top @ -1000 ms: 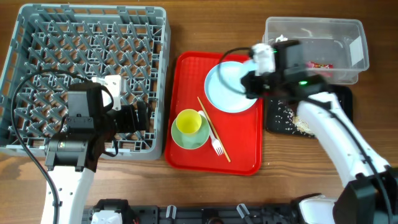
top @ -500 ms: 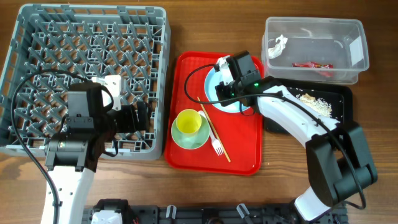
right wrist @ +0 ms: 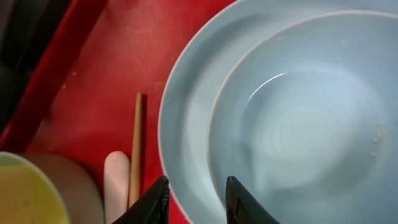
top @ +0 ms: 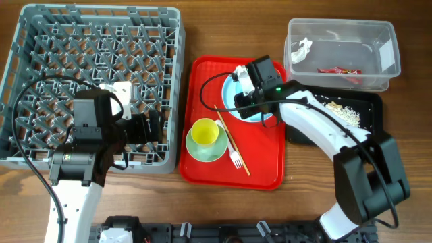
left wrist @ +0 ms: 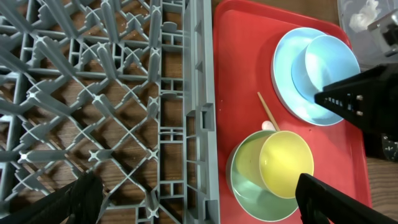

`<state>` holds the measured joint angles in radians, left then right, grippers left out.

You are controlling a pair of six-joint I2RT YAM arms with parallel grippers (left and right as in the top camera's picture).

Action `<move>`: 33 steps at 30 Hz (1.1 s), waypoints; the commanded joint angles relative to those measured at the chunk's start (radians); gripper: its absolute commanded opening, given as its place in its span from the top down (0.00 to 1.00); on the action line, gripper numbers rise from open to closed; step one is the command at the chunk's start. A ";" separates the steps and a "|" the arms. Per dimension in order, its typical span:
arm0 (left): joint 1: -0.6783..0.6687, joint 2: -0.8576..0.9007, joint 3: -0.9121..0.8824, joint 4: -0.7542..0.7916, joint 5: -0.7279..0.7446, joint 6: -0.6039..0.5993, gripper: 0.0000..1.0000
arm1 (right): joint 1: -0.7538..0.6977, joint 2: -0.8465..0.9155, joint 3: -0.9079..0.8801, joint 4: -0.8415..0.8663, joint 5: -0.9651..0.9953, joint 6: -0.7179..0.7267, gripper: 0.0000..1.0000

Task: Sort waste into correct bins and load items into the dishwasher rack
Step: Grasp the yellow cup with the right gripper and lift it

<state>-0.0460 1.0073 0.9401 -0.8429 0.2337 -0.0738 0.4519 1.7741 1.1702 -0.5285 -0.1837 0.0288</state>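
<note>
Overhead: wooden table (top: 202,27), red tray (top: 263,169).
Glossy pale-blue bowl (right wrist: 298,137) is rim-straddled by parted right gripper (right wrist: 198,199); left gripper (left wrist: 199,186) is spread wide.

Lt blue bowl (right wrist: 311,137) & plate (right wrist: 185,124), red tray (right wrist: 106,62).

A brown wood-grain table (top: 223,27) fills the background, evenly lit.
</note>
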 commanded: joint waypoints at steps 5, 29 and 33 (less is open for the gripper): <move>-0.003 0.001 0.019 0.000 0.001 -0.010 0.00 | 0.005 -0.100 0.148 -0.132 -0.213 0.055 0.62; -0.003 0.001 0.019 0.000 0.001 -0.010 0.00 | 0.203 0.098 0.146 -0.295 -0.080 0.297 0.88; -0.003 0.001 0.019 0.000 0.001 -0.010 0.00 | 0.202 0.093 0.148 -0.287 -0.054 0.312 0.96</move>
<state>-0.0460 1.0073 0.9401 -0.8429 0.2337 -0.0738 0.6521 1.8553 1.3117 -0.8227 -0.2825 0.3038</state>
